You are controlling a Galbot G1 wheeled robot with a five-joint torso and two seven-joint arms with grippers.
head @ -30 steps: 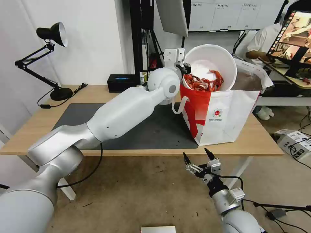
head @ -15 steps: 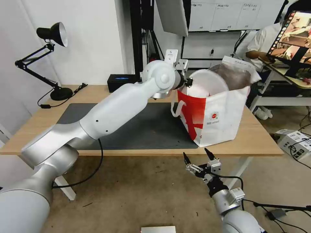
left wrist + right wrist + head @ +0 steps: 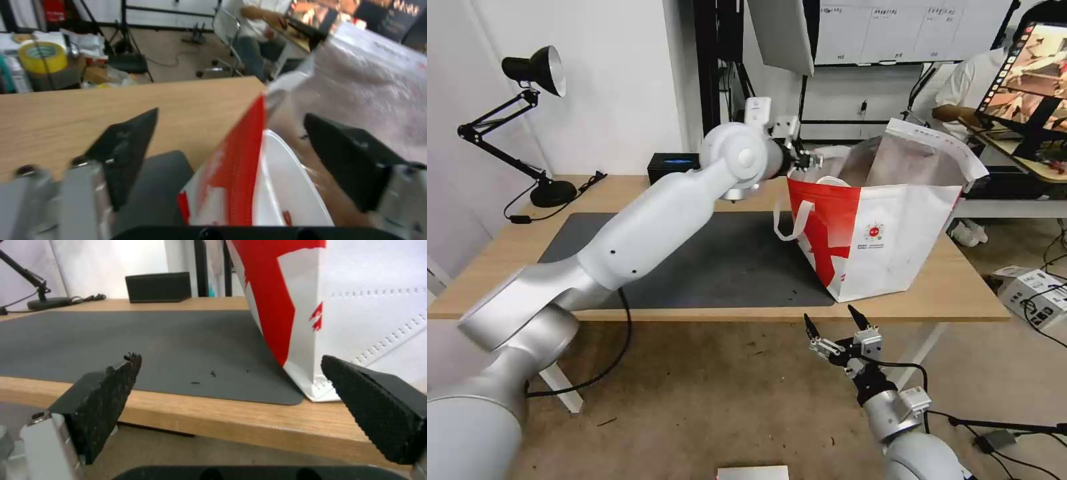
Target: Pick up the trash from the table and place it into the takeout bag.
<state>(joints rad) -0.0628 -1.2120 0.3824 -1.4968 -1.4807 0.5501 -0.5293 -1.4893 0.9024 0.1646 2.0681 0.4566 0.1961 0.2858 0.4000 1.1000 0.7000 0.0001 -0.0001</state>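
The white bowl [image 3: 285,186] has dropped inside the takeout bag [image 3: 887,247], near the counter's [image 3: 960,287] right end. A second ago it was tipping over the rim. The left pincer [image 3: 807,160] is let go and pulling back. The right pincer [image 3: 840,333] hangs open below the front edge.

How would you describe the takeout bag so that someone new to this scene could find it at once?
Start at the long light-wood table and look to the right end of its dark grey mat. The takeout bag stands there, by the left gripper: a boxy white tote with red panels, foil lining and loop handles.
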